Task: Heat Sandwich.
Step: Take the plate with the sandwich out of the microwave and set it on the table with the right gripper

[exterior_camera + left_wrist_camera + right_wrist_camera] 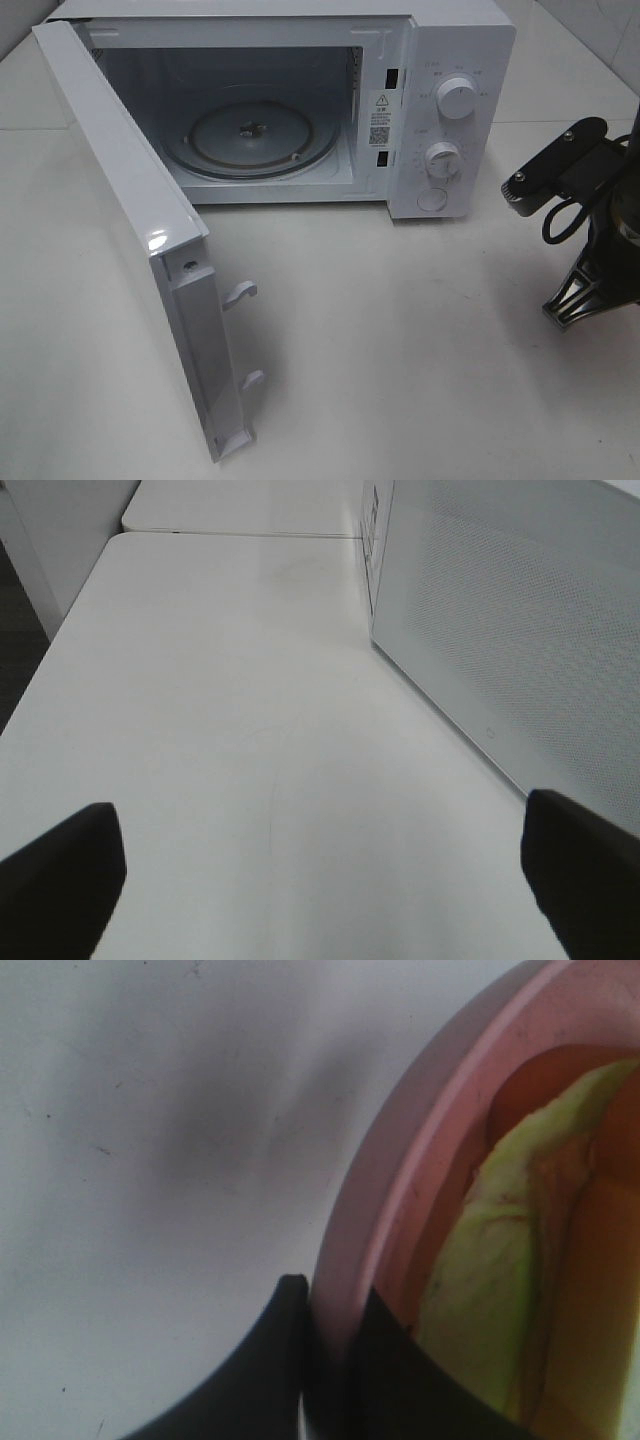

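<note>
Sandwich [500,1280] lay on plate [400,1180], whose rim right gripper [330,1345] pinched nearly shut. Left gripper [320,870] gaped empty. Keep plate level entering microwave [300,110], upper frame.

Microwave [400,100] stands at rear of worktop [400,350], its door [130,230] swung open to the left. Turntable [262,135] lies inside the cavity. Right arm [580,220] stands right of the microwave.

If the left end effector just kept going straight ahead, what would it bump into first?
Probably nothing nearby. The open left end effector points along the bare white table, and the microwave door runs beside that path, not across it. Depth is hard to judge.
</note>
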